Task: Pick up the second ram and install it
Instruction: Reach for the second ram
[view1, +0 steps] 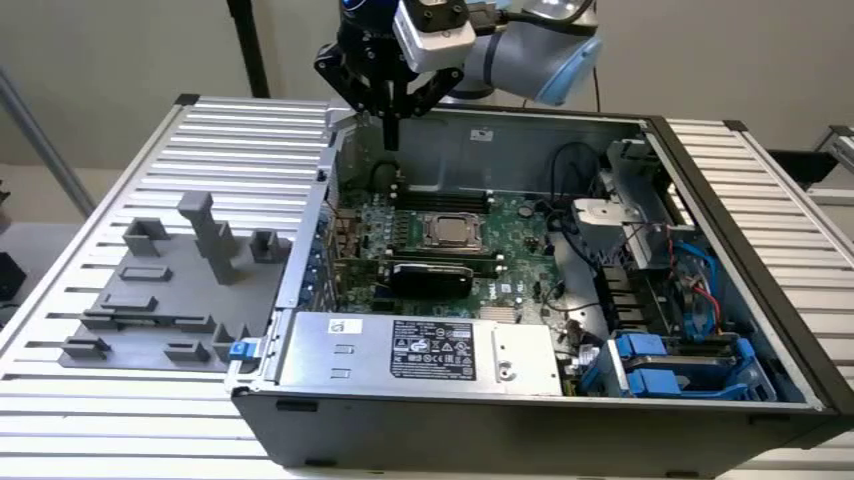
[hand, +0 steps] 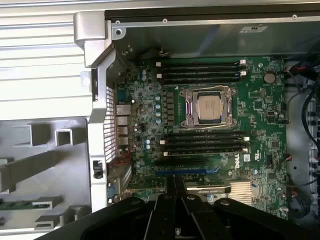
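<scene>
While the thin green ram stick (hand: 22, 204) lies in its grey plastic holder (hand: 45, 165), the black gripper (view1: 391, 138) points straight down above the open computer case (view1: 467, 432), jaws closed empty.

We are seeing the second ram (hand: 24, 204) only as a short green strip in the grey holder (hand: 45, 165), the picture's edge cutting it off. The gripper (hand: 175, 184) is hiding part of the expansion card (hand: 235, 192). We are finding the power supply (view1: 414, 350) label too small to read, and the exterior view's top edge is cropping the arm (view1: 534, 50).
</scene>
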